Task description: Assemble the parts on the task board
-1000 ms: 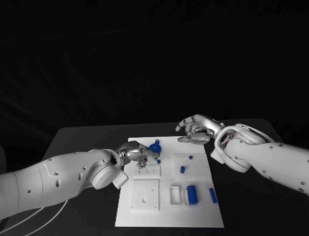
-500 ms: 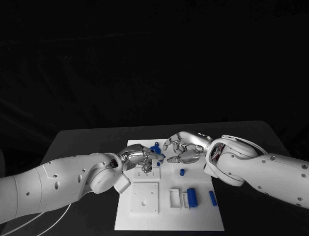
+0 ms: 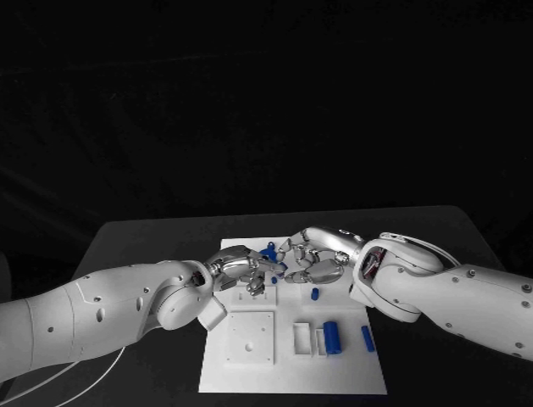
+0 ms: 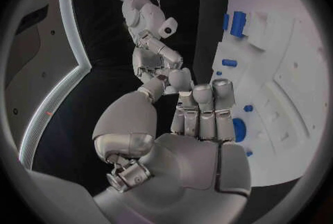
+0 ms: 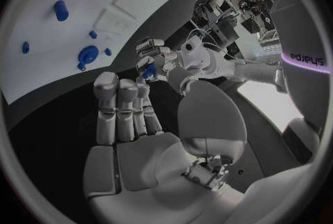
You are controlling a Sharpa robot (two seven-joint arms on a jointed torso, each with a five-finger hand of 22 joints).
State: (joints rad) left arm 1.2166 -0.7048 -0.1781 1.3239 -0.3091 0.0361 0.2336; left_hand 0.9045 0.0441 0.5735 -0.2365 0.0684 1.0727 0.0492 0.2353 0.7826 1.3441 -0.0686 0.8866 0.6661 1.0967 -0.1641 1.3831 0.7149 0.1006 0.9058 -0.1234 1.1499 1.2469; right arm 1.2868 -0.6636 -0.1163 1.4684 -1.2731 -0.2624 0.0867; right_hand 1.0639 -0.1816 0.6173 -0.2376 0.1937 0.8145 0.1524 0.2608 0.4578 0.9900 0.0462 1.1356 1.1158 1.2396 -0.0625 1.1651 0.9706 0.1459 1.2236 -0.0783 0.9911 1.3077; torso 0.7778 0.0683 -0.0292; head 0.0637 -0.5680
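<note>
The white task board [image 3: 340,373] lies in the middle of the table. My left hand [image 3: 241,274] hovers over the board's far left part and pinches a small blue part [image 5: 149,71] at its fingertips. My right hand [image 3: 316,255] floats just right of it, fingers partly curled, thumb apart, with nothing in it. The two hands nearly meet above the board. A round blue part [image 3: 270,253] stands on the board between them, also seen as the round blue part [image 5: 88,56] and the round blue part [image 4: 239,129].
More blue parts lie on the board: a short peg [image 3: 313,294], a thick block [image 3: 331,335] beside a white holder [image 3: 302,337], and a slim bar [image 3: 366,337]. A square white plate [image 3: 250,337] sits at the near left. Black table surrounds the board.
My right hand has come from the board's far right corner in toward my left hand. My left hand has stayed over the far left of the board.
</note>
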